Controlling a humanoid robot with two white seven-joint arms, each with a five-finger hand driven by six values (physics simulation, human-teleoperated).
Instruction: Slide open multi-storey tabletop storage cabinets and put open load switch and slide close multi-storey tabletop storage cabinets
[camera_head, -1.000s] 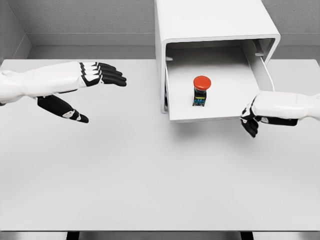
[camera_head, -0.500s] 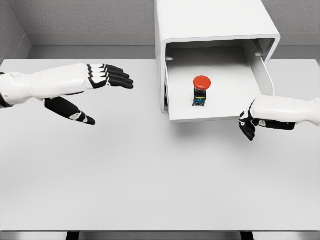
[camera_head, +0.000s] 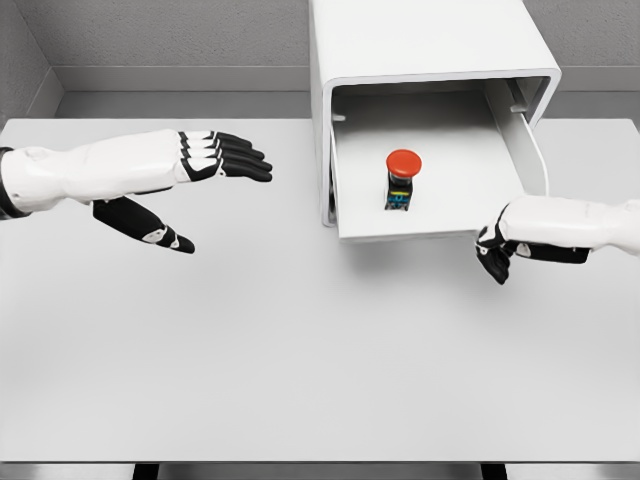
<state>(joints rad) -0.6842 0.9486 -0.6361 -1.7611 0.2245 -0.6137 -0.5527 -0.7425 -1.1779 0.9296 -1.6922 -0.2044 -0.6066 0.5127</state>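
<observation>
A white storage cabinet stands at the back of the table with its drawer slid out toward me. Inside the drawer stands the load switch, a small dark body with a red round button on top. My right hand is at the drawer's front right corner, its dark fingers curled downward against the front edge, holding nothing. Out to the left of the cabinet, my left hand hovers above the table with fingers stretched flat and thumb spread below, apart from the cabinet.
The white table reaches from the grey back wall to the front edge. The cabinet's open drawer overhangs the table in the upper middle.
My left hand has drifted right toward the cabinet. My right hand has shifted slightly down and left against the drawer's front corner. The drawer front has moved back a little.
</observation>
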